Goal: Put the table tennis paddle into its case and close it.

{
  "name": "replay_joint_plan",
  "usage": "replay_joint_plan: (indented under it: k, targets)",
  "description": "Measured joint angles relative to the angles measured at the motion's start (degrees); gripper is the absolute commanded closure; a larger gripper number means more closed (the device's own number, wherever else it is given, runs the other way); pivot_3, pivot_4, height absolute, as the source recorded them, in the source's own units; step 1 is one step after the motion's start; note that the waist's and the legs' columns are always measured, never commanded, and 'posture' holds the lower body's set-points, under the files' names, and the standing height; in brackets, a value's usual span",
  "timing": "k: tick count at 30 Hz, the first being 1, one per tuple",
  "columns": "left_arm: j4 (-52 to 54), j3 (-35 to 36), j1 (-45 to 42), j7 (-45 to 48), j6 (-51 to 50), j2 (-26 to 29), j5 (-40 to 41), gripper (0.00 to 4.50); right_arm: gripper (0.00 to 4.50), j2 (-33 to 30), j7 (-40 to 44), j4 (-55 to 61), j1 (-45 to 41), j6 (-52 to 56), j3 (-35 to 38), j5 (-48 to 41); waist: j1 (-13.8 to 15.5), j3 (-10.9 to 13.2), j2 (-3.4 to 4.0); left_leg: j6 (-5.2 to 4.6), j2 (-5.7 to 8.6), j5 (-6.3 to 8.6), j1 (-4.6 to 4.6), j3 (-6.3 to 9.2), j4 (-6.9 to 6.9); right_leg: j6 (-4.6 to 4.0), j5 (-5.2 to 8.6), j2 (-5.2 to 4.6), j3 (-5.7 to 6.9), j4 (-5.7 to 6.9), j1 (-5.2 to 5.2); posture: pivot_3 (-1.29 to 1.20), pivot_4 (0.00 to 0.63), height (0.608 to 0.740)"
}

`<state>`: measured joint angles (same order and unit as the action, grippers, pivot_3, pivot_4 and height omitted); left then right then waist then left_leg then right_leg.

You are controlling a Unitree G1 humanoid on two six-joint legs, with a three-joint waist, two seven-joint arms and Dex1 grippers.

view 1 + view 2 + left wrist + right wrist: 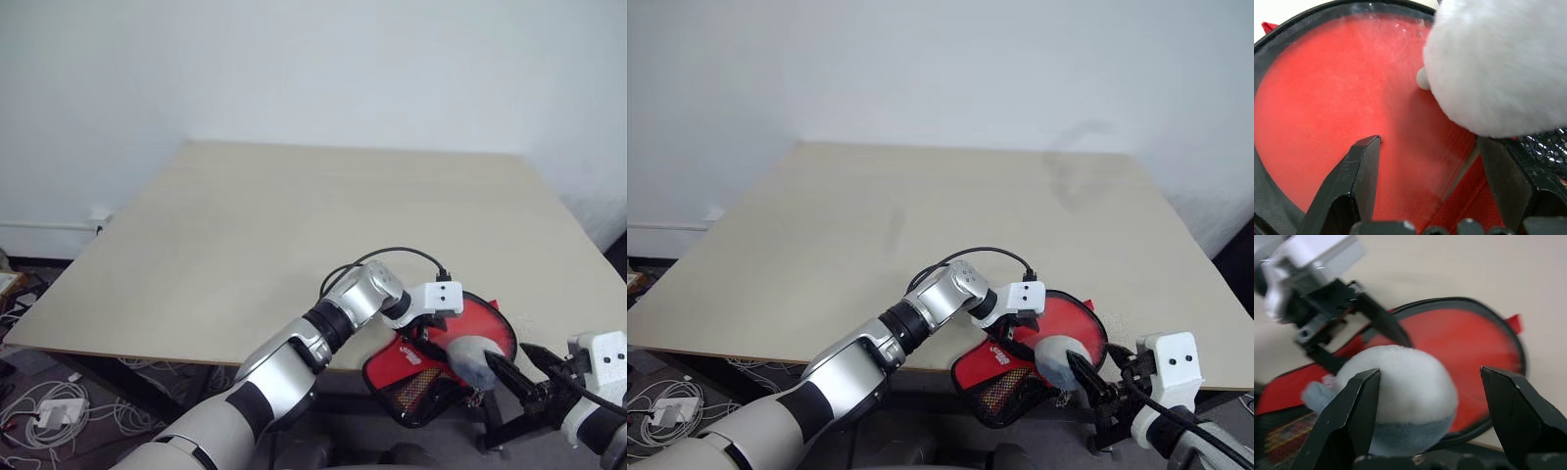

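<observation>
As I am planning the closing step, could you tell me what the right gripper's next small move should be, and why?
Probably close the right gripper on the white fluffy ball: its open fingers straddle it. The ball lies on the case, which looks unzipped, and may be the zip's pull. The left gripper rests on the case.

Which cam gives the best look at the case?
Right wrist view: the case lies open at the table edge, black rim, red paddle inside, mesh pocket visible. Both eye views show it small, partly behind the left end effector. Left wrist view is a close-up of the paddle's red face.
</observation>
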<state>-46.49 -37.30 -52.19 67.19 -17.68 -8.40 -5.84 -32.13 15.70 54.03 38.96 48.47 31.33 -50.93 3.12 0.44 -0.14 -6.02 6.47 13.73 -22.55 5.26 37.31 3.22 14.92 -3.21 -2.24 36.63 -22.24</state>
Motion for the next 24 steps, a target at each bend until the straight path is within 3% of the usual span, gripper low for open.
replay_joint_plan:
  k: [4, 15, 18, 24]
  targets:
    - [-0.01, 0.00, 0.00, -0.02, 0.00, 0.00, 0.01, 1.22, 0.99, -3.35, 1.20, -1.44, -0.67, 2.45, -0.70, -2.37, 0.00, 0.00, -0.05, -0.04, 0.00, 0.02, 0.00, 0.00, 0.03, 0.00, 0.00, 0.00, 0.01, -0.01, 0.01, 0.00, 0.000, 0.740]
    - [-0.03, 0.00, 0.01, -0.04, -0.02, 0.00, 0.02, 1.22, 0.99, -5.06, 0.33, -4.22, -5.32, 6.96, -4.81, -5.86, -0.01, -0.01, -0.11, -0.06, 0.00, 0.04, -0.03, -0.01, 0.06, 0.00, 0.00, -0.02, 0.00, -0.01, 0.01, 0.00, 0.000, 0.740]
    - [-0.03, 0.00, 0.02, -0.05, -0.12, 0.00, 0.01, 1.22, 1.52, -5.49, -0.03, -5.18, -6.93, 8.03, -6.42, -5.86, -0.02, -0.02, -0.18, -0.06, 0.00, 0.04, -0.02, -0.01, 0.06, 0.00, 0.00, -0.02, 0.00, -0.01, 0.01, 0.00, 0.000, 0.740]
    - [0.01, -0.01, 0.04, -0.03, -0.18, 0.00, 0.10, 1.22, 3.50, -6.25, 1.72, -5.00, -4.66, 6.42, -6.14, -4.49, 0.00, -0.04, -0.23, -0.07, 0.00, 0.06, -0.03, 0.00, 0.06, 0.02, 0.00, -0.02, 0.02, -0.01, -0.01, 0.00, 0.000, 0.740]
